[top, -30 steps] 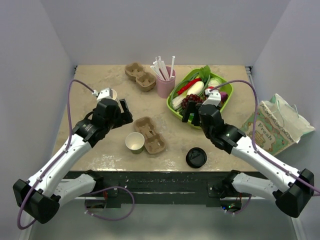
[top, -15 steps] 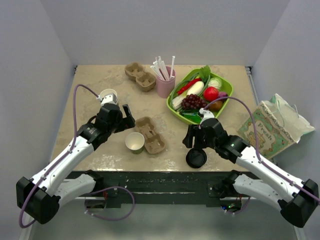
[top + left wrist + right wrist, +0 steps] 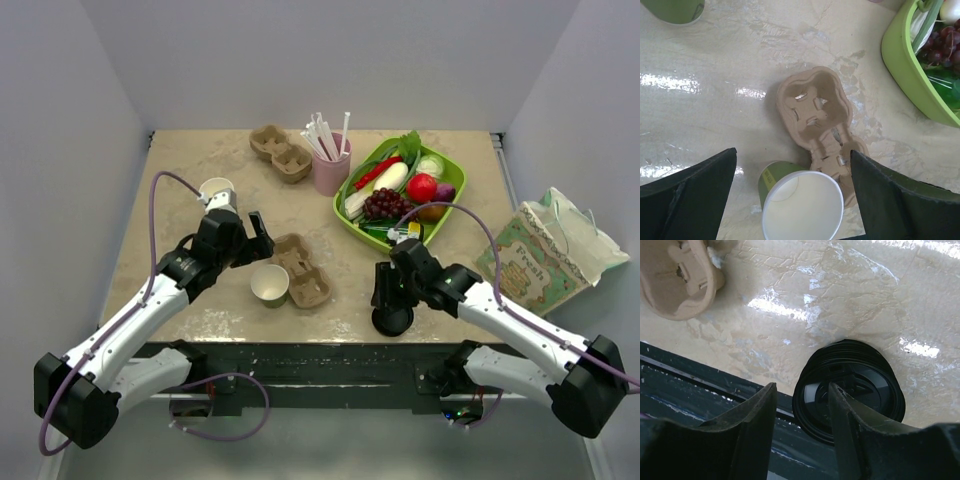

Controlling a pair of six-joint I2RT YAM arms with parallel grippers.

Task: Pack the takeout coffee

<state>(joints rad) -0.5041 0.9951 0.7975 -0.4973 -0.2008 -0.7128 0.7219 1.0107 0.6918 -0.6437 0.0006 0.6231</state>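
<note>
Right gripper (image 3: 801, 395): fingers spread, straddling rim of lids (image 3: 860, 385) at table (image 3: 850, 305) edge | left gripper (image 3: 792, 155): spread above lidless cup (image 3: 802, 207) beside carrier (image 3: 815, 107) | risk: your pinch may shove the stack overboard or lift several lids.

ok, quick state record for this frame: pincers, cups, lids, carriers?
left pincer: open, above the near cup carrier and lidless paper cup
right pincer: open, low over the black lid stack, straddling its rim
near cup carrier: empty, cup beside it
second lidless cup: far left
second carrier: back, empty
lidded cup: none visible
</note>
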